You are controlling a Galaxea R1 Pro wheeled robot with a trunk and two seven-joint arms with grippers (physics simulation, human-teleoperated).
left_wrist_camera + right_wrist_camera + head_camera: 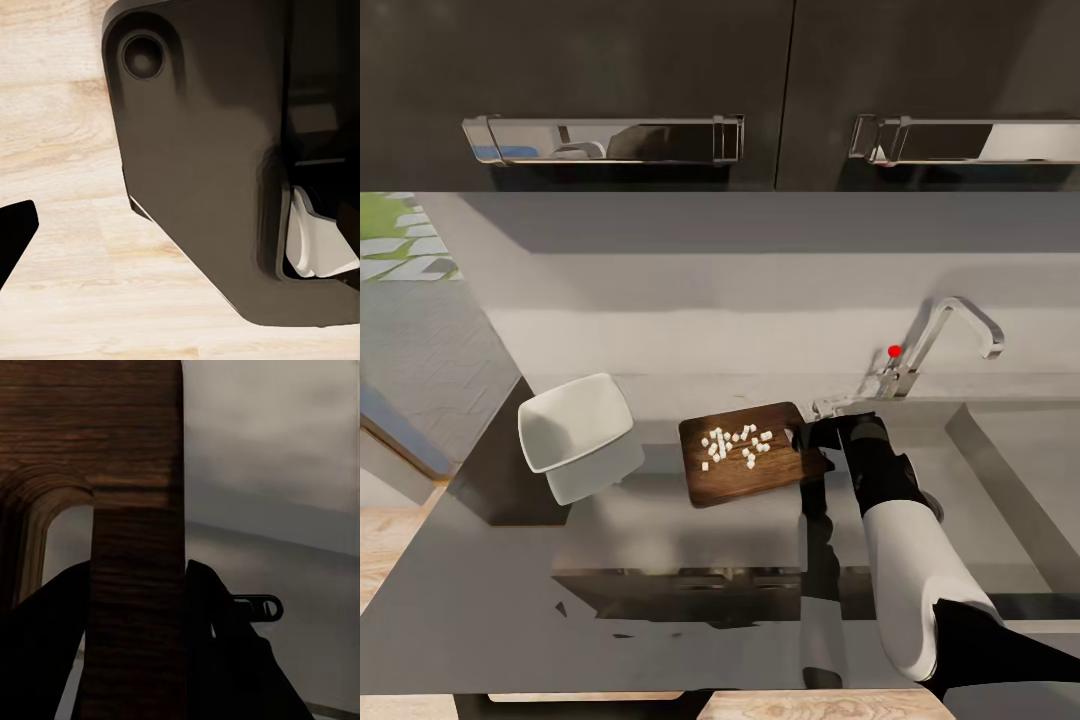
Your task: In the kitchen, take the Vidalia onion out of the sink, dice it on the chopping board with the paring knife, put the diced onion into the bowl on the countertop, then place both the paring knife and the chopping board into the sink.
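The dark brown chopping board (745, 475) lies on the grey countertop (660, 560), left of the sink (1020, 480). Several small white pieces of diced Vidalia onion (735, 445) are scattered on its top. My right gripper (812, 440) is shut on the board's right edge. In the right wrist view a strip of the board (139, 472) is seen face-on between the two dark fingers (221, 615). I cannot tell whether the board is lifted. The white bowl (575, 432) stands to the board's left, apart from it. The paring knife is out of view. One left fingertip (15, 232) sits at the frame's edge.
A chrome tap (950, 335) with a red dot rises behind the sink's left corner. Dark wall cabinets (610, 80) with chrome handles hang overhead. The countertop ends at the left, past the bowl. My left wrist view looks down on wooden floor (67, 150) and the robot's dark body (210, 165).
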